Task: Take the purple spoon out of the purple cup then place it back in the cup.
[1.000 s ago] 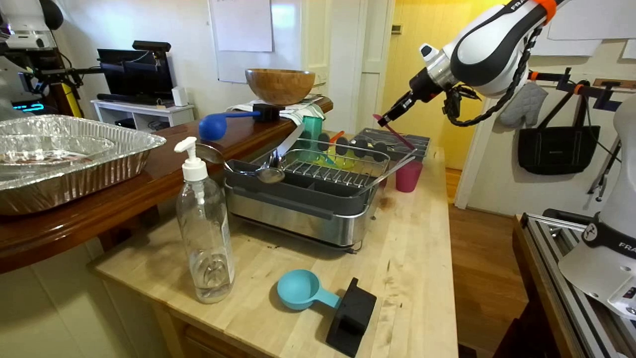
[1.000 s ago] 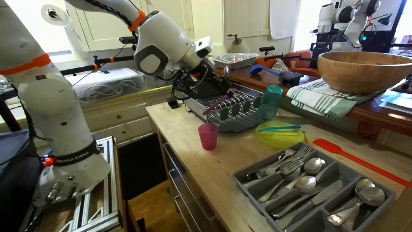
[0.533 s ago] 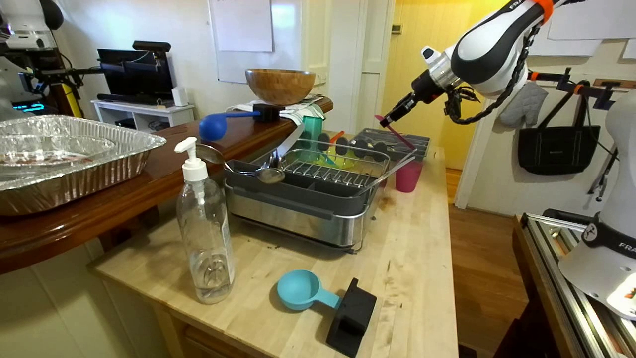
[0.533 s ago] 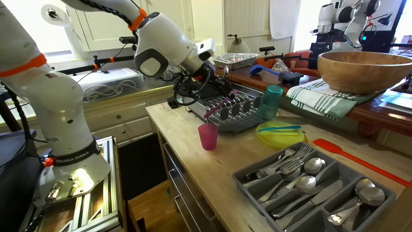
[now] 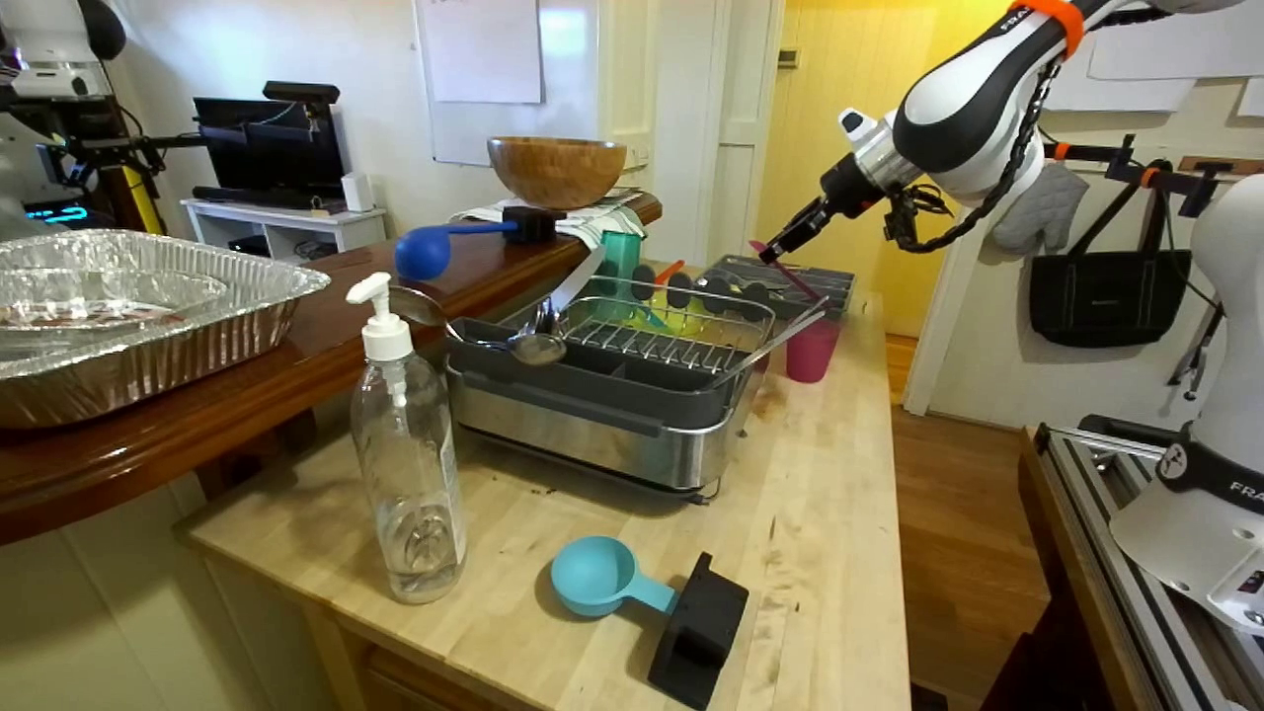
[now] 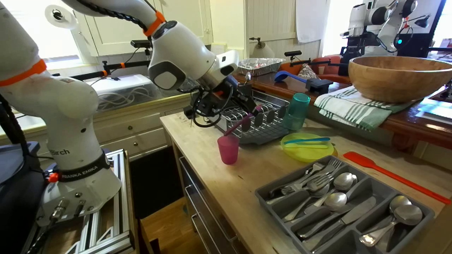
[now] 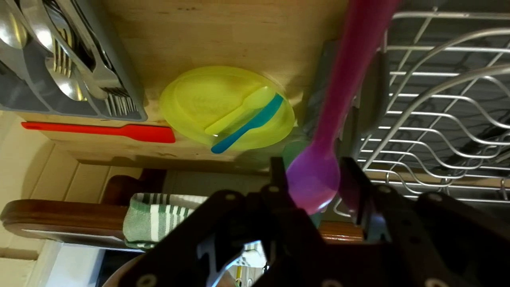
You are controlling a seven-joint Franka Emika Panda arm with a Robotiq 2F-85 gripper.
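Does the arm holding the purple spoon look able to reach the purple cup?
Probably yes: the gripper holds the spoon with its lower end close to the rim of the cup, and nothing seems in the way.

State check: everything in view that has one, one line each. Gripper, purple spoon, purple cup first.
gripper: gripping the purple spoon near its bowl
purple spoon: tilted, lower tip near the rim of the purple cup; whether inside, unclear
purple cup: upright
teal cup: standing
bottle: upright, partly filled, pump on
light-blue scoop: lying, bowl up
dish rack: only a few utensils in it
cutlery tray: loaded
plate: two utensils on it
spatula: lying flat
wooden bowl: upright on the towel
towel: folded
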